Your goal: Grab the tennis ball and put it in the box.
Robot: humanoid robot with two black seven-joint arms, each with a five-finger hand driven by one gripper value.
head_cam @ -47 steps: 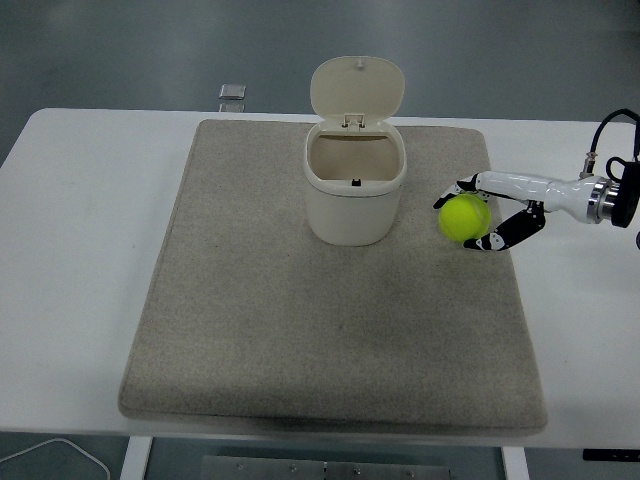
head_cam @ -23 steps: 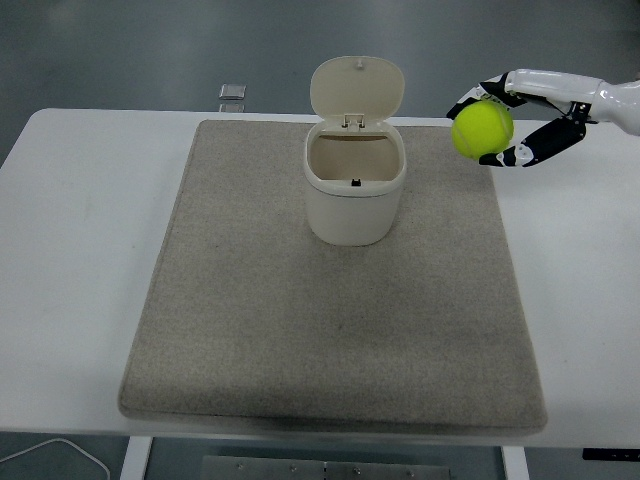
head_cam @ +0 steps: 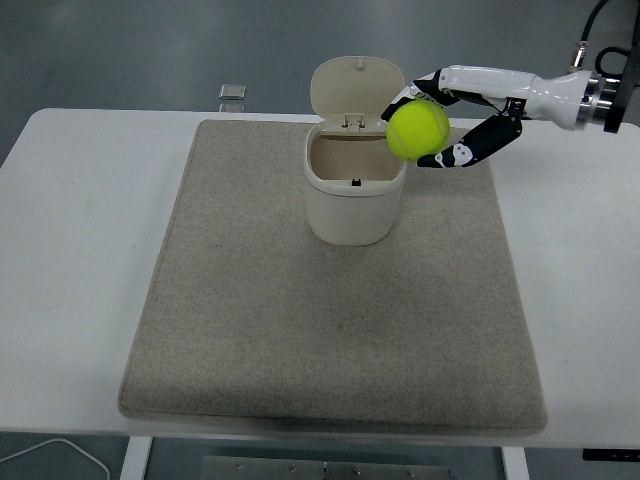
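Ball carried to the bin's rim, not yet over the opening.

On your white worktop (head_cam: 90, 250) lies a beige mat (head_cam: 330, 340) with the cream flip-lid box (head_cam: 354, 195), lid upright. Your right hand (head_cam: 445, 125) has its fingers wrapped around the tennis ball (head_cam: 418, 131), held just beside the right rim. Let go here and it may strike the rim and bounce away across the mat.

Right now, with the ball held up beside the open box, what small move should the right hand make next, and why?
Probably a short shift further left, so the tennis ball sits over the middle of the box opening, then release. The right hand grips the ball at the box's right rim, not yet centred over it, and the lid stands open behind, so nothing blocks the drop.
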